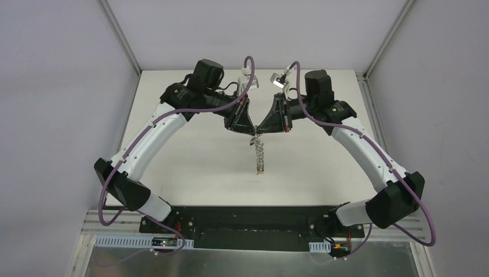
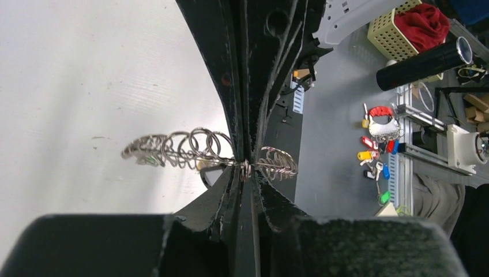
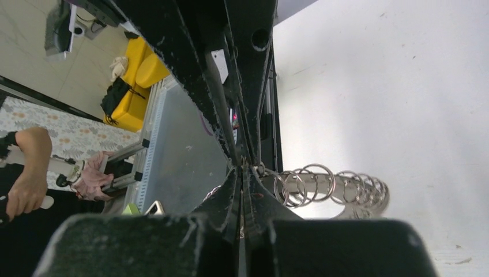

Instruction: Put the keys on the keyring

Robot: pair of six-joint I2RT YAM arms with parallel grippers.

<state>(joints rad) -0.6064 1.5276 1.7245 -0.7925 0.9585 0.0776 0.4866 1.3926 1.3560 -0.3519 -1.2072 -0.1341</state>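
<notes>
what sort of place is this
Likely a robotics lab workcell: a white table boxed in by aluminium-framed panels, two robot arms mounted at its edge, and a cluttered bench beyond with coloured tagged keys.

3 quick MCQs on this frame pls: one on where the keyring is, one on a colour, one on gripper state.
1. Where is the keyring?
A) at the meeting gripper tips, mid-table
B) beside the left arm's base
C) at the table's far edge

2. What colour is the table?
A) black
B) white
C) green

3. How are the right gripper fingers?
A) wide open
B) shut at the keyring
C) out of view

Answers:
1 A: it trails from where the left gripper and the right gripper meet.
2 B: the bare surface is white.
3 B: its wrist view shows the fingers together, with rings at the tip.
</notes>
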